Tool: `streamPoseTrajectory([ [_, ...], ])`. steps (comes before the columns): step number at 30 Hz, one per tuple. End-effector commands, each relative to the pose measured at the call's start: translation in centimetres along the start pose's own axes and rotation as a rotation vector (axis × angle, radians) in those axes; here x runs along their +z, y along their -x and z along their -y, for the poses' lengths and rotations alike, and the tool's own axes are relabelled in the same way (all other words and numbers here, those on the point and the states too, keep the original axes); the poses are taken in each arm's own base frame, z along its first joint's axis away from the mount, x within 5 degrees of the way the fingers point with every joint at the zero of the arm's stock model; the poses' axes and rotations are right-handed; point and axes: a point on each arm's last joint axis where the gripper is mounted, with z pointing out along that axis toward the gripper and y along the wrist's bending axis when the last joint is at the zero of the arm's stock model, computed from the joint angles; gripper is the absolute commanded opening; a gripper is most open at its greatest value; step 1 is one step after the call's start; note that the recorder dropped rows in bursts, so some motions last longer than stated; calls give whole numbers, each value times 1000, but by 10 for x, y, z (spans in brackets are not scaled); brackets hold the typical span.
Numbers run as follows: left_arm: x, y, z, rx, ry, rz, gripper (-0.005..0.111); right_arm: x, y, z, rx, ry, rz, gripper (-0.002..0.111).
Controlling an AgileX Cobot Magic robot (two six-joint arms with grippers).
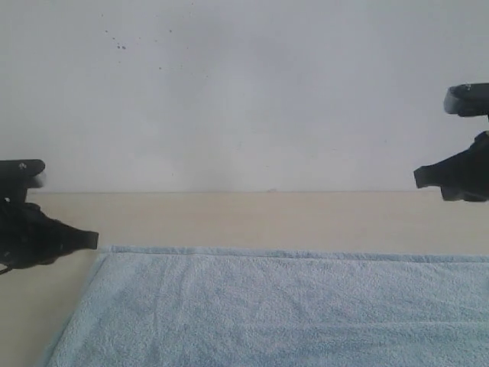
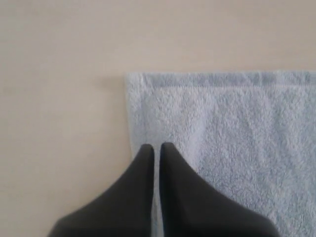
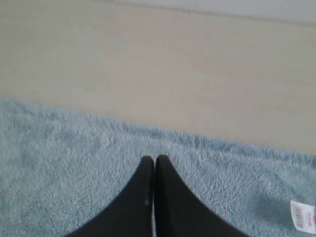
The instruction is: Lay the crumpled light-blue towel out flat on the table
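Observation:
The light-blue towel [image 1: 275,310] lies flat and smooth on the cream table [image 1: 252,218], its far hem straight and its far left corner [image 2: 134,80] squared off. My left gripper [image 1: 92,240] hovers by that corner, raised off the cloth. In the left wrist view the left gripper [image 2: 155,146] is shut with only a hairline slit and nothing in it. My right gripper [image 1: 419,177] hangs higher at the right edge. The right wrist view shows it [image 3: 154,159] shut and empty above the towel [image 3: 64,168] near the far hem.
A white speckled wall [image 1: 244,92] rises behind the table's far edge. A bare strip of table [image 3: 158,74] runs between towel and wall. A small white care label [image 3: 302,216] lies on the towel beside the right gripper.

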Motion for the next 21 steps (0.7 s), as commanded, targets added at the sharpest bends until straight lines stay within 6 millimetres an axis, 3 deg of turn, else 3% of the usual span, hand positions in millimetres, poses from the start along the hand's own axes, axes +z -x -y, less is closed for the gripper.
streamPoseTrajectory([
  [1,-48,21,-6,-34,83,170,4,-50,-2,-5,50,-54,282,0],
  [5,-104,29,-11,-40,167,346,4,-95,-36,-6,24,-130,524,0],
  [8,-138,21,-10,-21,166,426,4,-115,-76,-9,-52,-164,564,0],
  [13,-184,-12,-15,-47,205,550,4,-151,-124,-14,172,-112,756,0],
  [18,-226,-52,-17,-60,191,704,4,-183,-158,-24,168,-56,810,0],
  [21,-249,-77,-15,-52,149,822,4,-209,-174,-29,145,-38,931,0],
])
